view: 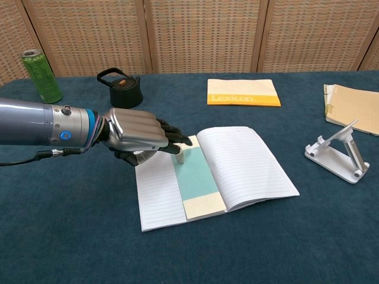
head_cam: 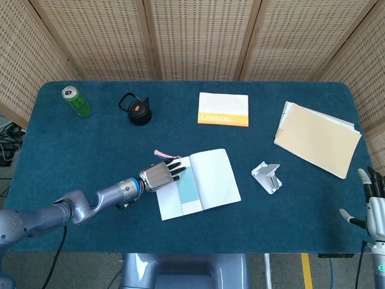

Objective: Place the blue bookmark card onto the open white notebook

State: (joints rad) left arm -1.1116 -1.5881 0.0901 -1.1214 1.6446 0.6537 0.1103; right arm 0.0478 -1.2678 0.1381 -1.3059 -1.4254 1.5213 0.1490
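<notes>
step: bookmark card (view: 197,179) already lies on the open notebook (view: 249,163); my read is that only settling and letting go remain
left hand (view: 137,137): over the upper end of the card and the left page; fingers curled forward and close together, a fingertip (view: 179,157) on or just above the card's top end. Can't tell if it's actually pinching or only pressing
right hand (head_cam: 373,208): at the table's near right corner, well apart from everything, fingers apart, holding nothing
how to finish: lift straight up off the card, no sideways drag, or the card slides with the fingertip. Keep the palm clear of the left page so the sheet doesn't lift
risk: thin card on smooth paper, probably shifts easily; the gutter slope may tip it toward one page
card look: flat rectangle, pale teal-blue middle, cream bands at both ends; long side runs along the spine, just left of the gutter, near end close to the notebook's near edge
notebook: white ruled pages, lying open around the table's centre, nearer the front edge
</notes>
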